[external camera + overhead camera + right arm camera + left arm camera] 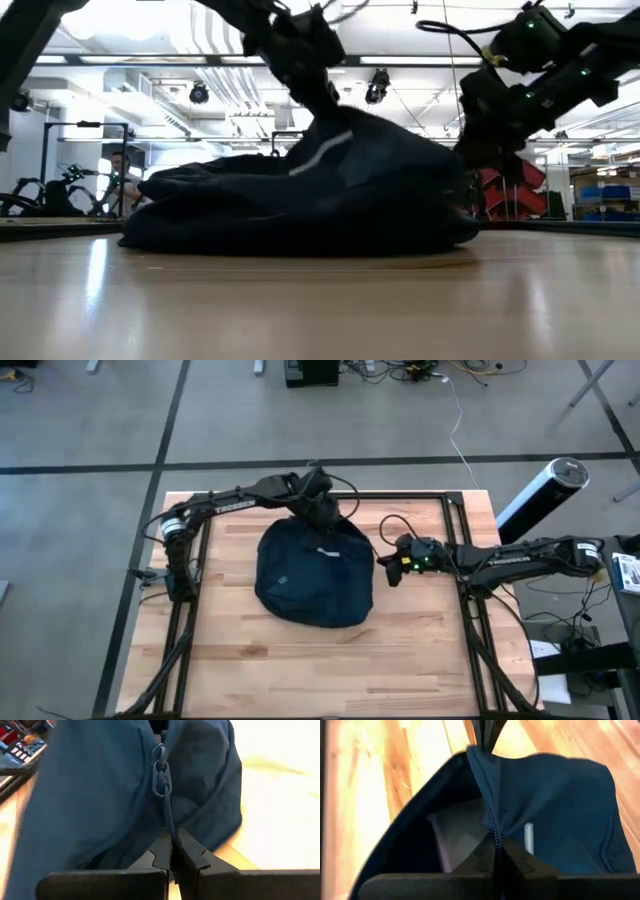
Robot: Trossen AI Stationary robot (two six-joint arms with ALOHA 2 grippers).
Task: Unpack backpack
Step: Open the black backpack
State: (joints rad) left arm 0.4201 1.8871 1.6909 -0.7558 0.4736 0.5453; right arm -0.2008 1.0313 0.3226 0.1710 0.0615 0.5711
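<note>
The backpack (312,572), dark navy soft fabric with a small white logo and short white strip, lies slumped and rounded mid-tabletop, its zipper partly open.

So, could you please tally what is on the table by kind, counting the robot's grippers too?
Backpack: 1, dark navy
Grippers: 2, left gripper and right gripper, both with fingers shut at the backpack
Total: 3
</note>
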